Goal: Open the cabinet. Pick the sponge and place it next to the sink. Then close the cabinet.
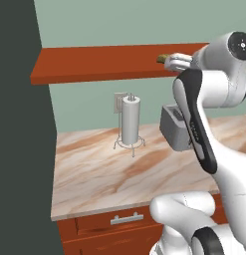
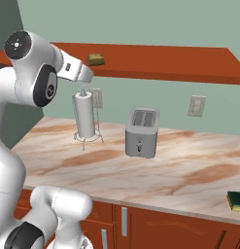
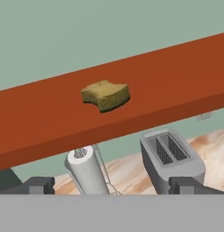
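Pincer spread wide, empty; sponge sits on cabinet slab straight ahead, not touching.

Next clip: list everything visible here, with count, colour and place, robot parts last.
cabinet: one, red-brown, a wide flat slab on the wall above the counter.
sponge: one, olive-yellow, lying on the cabinet slab.
counter: one, marbled beige and brown, below the cabinet.
paper towel roll: one, white, upright in a wire stand on the counter, near the wall.
toaster: one, grey, on the counter beside the roll.
second sponge: one, yellow and green, at the counter's front edge, far right in the right base view.
wall plates: two, pale, on the green wall.
drawer front: one, red-brown with silver handle, under the counter.
end effector: one, dark fingertips apart, aimed towards the sponge, clear of it.
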Tool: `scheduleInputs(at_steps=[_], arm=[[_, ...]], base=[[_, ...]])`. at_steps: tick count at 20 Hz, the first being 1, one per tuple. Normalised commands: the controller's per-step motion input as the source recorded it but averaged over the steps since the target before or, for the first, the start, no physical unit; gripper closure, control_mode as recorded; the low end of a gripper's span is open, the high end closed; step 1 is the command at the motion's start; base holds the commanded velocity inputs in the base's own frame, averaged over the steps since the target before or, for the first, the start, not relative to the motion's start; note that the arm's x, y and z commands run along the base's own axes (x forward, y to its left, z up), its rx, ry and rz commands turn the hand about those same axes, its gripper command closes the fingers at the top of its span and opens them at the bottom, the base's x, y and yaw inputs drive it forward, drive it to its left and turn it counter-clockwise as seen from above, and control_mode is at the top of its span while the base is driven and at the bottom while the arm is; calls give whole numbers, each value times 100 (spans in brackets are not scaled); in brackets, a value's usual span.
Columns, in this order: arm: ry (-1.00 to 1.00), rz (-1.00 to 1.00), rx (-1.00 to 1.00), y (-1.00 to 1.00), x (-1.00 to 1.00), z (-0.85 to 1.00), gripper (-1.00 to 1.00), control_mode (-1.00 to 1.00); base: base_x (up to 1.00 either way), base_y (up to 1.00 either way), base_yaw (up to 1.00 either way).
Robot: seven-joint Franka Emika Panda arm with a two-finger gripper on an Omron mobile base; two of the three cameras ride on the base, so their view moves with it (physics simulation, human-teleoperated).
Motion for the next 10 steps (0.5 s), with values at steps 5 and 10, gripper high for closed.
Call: scheduleInputs(at_steps=[5, 10], arm=[[0, 1, 0, -4, 5, 16, -100, -100], [0, 2, 0, -6, 5, 14, -100, -100]], base=[[0, 0, 0], [0, 0, 0]])
